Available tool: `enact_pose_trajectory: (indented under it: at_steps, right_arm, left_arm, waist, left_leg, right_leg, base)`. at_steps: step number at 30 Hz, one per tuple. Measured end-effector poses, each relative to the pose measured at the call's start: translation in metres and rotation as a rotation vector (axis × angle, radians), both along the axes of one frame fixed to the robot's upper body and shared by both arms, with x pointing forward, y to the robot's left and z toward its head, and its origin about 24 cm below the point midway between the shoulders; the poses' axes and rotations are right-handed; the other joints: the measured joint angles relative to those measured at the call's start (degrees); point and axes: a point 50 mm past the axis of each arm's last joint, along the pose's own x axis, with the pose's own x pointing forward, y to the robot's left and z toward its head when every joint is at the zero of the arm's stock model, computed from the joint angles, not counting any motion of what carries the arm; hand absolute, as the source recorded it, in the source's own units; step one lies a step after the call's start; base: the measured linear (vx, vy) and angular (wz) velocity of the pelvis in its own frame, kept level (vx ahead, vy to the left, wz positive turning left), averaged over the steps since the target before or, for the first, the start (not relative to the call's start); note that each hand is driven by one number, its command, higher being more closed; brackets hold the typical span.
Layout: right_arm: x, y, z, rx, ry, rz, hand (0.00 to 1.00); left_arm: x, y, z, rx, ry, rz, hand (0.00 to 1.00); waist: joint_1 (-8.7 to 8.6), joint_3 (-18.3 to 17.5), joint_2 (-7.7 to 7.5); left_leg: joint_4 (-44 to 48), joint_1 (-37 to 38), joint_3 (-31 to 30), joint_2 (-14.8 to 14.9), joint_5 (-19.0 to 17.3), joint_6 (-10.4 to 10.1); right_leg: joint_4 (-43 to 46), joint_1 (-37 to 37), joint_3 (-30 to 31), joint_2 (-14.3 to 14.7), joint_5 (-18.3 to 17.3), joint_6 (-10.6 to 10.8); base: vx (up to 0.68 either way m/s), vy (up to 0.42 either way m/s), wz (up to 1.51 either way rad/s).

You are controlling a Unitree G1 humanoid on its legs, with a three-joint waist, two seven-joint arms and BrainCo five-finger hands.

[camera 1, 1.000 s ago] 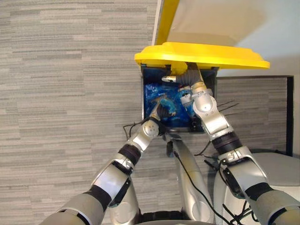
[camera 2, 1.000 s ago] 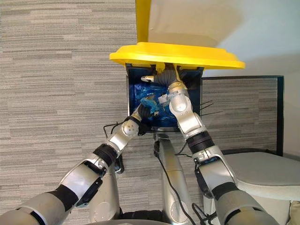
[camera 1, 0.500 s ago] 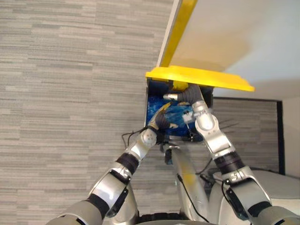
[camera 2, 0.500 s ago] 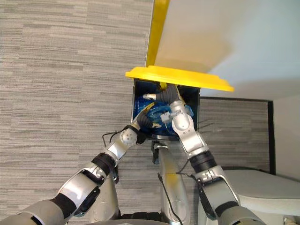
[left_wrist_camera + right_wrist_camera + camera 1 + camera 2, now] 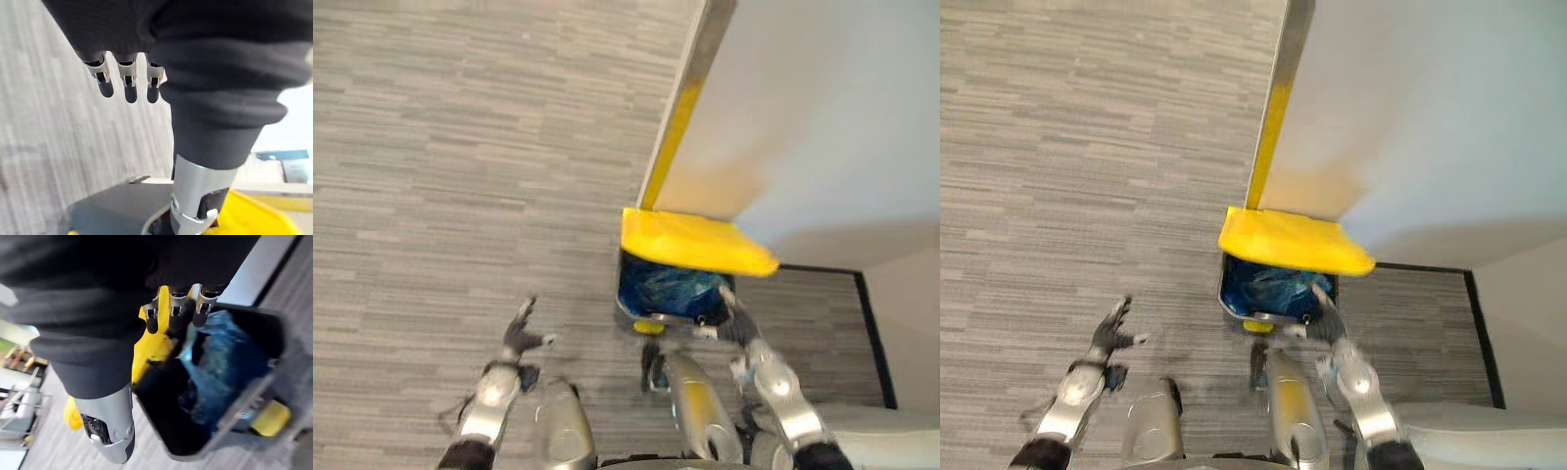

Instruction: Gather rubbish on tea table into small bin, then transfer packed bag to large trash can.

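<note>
The large trash can stands with its yellow lid raised and the blue bag lying inside. We should pull clear before the lid closes. The right hand hangs just beside the can's front and the left hand well apart, both with fingers straight, holding nothing.

The yellow lid overhangs the trash can, leaving a front gap above the blue bag.

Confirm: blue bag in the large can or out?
Inside. Blue bag sits within the trash can under the raised yellow lid; left hand and right hand are open, empty.
</note>
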Motion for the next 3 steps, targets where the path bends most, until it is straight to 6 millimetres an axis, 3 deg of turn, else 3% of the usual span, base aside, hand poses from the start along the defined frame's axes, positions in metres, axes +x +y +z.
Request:
enact_pose_trajectory:
  at_steps: [1,3]
  right_arm:
    - [-0.016,-0.005,-0.011,0.007,0.058,-0.044,0.0]
    - [-0.039,-0.005,-0.021,0.012,0.122,-0.059,0.0]
  left_arm:
    - [-0.012,-0.006,-0.007,-0.031,0.029,0.017,0.0]
    - [-0.026,-0.012,-0.009,-0.061,0.036,0.03,0.0]
  waist:
    - [0.42,-2.02,1.88]
    - [0.08,-4.98,-0.47]
  left_leg:
    - [-4.03,0.0,-0.31,1.5,1.92,-0.12]
    - [-8.34,1.41,2.05,-0.1,5.52,-0.37]
  right_leg:
    - [-6.76,2.35,-0.25,1.93,-0.74,0.33]
    - [-8.11,4.98,0.0,-0.12,-5.29,0.45]
  base:
    - [-0.08,-0.11,-0.22]
    - [0.02,-0.151,-0.11]
